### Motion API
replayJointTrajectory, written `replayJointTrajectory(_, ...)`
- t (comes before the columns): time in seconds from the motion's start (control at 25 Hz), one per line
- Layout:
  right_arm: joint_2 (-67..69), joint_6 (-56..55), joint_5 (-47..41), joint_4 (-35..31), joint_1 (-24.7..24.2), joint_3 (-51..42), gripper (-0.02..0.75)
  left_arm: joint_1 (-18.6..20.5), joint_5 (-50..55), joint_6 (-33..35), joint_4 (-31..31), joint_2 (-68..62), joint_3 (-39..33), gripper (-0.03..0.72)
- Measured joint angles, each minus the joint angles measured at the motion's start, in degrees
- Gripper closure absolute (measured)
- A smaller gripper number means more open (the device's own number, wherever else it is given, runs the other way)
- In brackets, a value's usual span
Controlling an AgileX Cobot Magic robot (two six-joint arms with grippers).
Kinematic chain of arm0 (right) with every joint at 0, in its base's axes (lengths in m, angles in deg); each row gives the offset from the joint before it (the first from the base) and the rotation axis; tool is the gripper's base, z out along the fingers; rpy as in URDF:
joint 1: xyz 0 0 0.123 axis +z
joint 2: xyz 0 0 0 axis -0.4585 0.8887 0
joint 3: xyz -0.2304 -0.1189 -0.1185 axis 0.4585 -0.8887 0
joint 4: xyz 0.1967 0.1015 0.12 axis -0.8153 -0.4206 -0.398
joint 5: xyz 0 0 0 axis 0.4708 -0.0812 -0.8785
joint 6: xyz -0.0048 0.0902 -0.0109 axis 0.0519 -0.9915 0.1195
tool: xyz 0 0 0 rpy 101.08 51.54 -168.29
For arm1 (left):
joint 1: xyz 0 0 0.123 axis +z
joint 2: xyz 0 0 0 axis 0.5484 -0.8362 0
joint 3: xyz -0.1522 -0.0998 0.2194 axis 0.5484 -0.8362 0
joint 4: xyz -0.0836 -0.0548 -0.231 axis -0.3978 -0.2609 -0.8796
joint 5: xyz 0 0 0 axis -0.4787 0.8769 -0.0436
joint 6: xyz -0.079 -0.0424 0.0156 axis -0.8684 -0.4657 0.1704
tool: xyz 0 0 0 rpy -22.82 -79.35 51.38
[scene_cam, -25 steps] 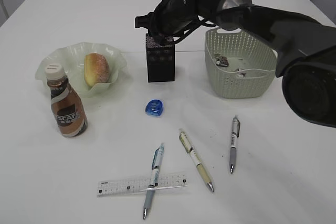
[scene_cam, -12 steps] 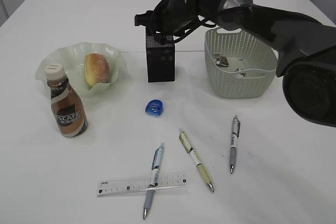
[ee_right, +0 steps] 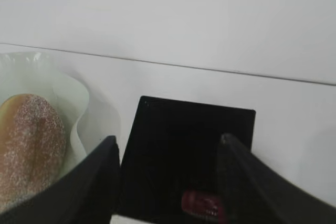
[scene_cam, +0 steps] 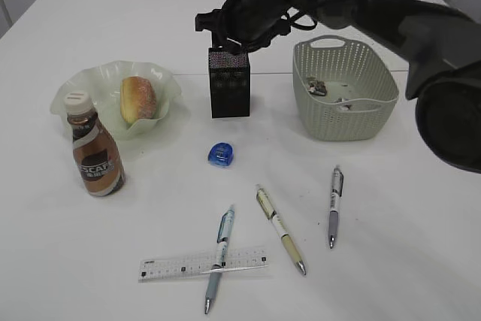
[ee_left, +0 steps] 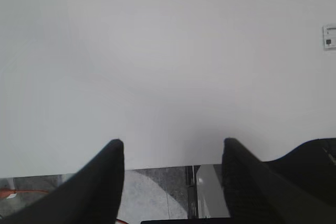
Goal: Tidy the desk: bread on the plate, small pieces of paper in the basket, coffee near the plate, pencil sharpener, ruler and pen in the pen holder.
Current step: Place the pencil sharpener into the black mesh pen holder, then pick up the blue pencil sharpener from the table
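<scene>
Our right gripper (ee_right: 165,148) has risen above the pen holder (scene_cam: 229,84), fingers apart and empty; left fingers (ee_left: 107,182) apart too.

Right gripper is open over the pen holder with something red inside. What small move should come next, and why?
Probably lift the right gripper clear of the pen holder, then head toward the blue pencil sharpener. The jaws stand open with nothing between them, a red item lies inside the holder, and the sharpener, ruler and three pens remain on the table.

Both hands (ee_left: 173,182) (ee_right: 167,182) open, empty.
</scene>
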Motion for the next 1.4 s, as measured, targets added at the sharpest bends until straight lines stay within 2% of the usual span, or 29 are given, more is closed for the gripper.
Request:
replayJointTrajectory(0.24,-6.2,0.0,-15.3,-0.2,-0.3,0.2,0.309,0.0,0.6,1.7,-3.3,0.0,7.9,0.255)
replayJointTrajectory(0.36,-8.6,0.0,-24.8,-1.9,-0.4,0.2,0.317,0.0,0.7,4.4,-10.5,-0.5,12.4,0.255)
replayJointTrajectory(0.48,-10.3,0.0,-27.9,-3.7,-0.4,0.2,0.329,0.0,0.7,8.2,-19.1,-2.3,14.3,0.255)
replayJointTrajectory(0.56,-11.4,0.0,-28.4,-4.7,-0.4,0.2,0.332,-0.9,0.9,10.8,-21.8,-4.0,14.4,0.255)
replayJointTrajectory(0.72,-13.9,0.0,-28.6,-6.8,-0.4,0.2,0.332,-5.2,0.9,13.0,-21.1,-7.8,14.5,0.255)
replayJointTrajectory(0.84,-15.7,0.5,-28.8,-6.9,-0.4,0.3,0.332,-11.0,0.2,13.2,-19.7,-11.9,15.3,0.255)
replayJointTrajectory(0.96,-17.2,0.6,-28.8,-6.7,-0.6,0.3,0.332,-16.5,-1.7,12.7,-18.0,-17.2,18.3,0.255)
replayJointTrajectory(1.08,-18.5,0.6,-28.8,-6.6,-0.9,0.1,0.332,-20.3,-2.0,10.3,-15.4,-23.9,23.4,0.255)
replayJointTrajectory(1.24,-21.0,1.2,-28.9,-6.6,-2.4,-4.5,0.332,-22.1,-1.3,7.5,-11.2,-33.9,32.7,0.255)
replayJointTrajectory(1.4,-23.9,2.7,-28.9,-6.6,-6.4,-12.3,0.332,-22.1,0.0,5.7,-8.2,-43.3,42.9,0.255)
